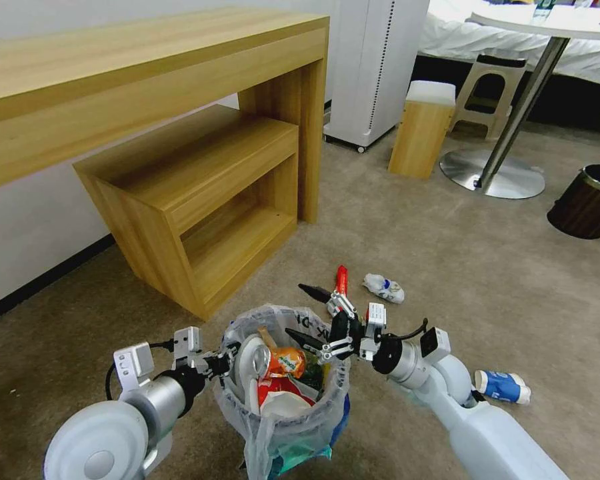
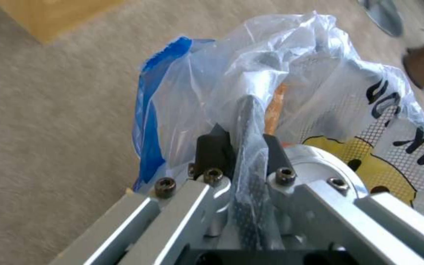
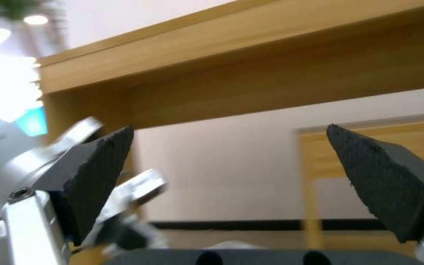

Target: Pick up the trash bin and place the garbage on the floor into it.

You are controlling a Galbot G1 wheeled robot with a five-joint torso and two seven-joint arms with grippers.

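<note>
Left gripper [image 1: 225,362] is clamped on the rim of the trash bin [image 1: 340,413], pinching the bag liner [image 2: 290,73] between its black pads [image 2: 213,147]; bin sits low centre in the head view, held at its left side and apparently lifted, though its base is cut off at the frame edge. Liner print: black letters read partly as "NK", upside down in the left wrist view, rest creased and not legible, plus a yellow mark [image 2: 369,162] with black outline. Blue plastic of the bag shows outside the bin. Inside the bin: white slipper [image 1: 252,373], crushed orange can [image 1: 288,362] with green on the label, text too small to read, and a red-and-white piece [image 1: 280,393] below it. Right gripper [image 1: 310,313] is over the bin's right rim, fingers spread wide, nothing between them; right wrist view confirms both black pads [image 3: 99,176] well apart, desk [image 3: 251,70] behind. On the floor [image 1: 447,253] past the bin: red wrapper [image 1: 341,280] just behind the right gripper, crumpled white wrapper [image 1: 384,287] with blue marks to its right, crushed paper cup [image 1: 502,386] with a blue band beside the right forearm. Brown bin [image 1: 590,201] far right, well apart from everything.
</note>
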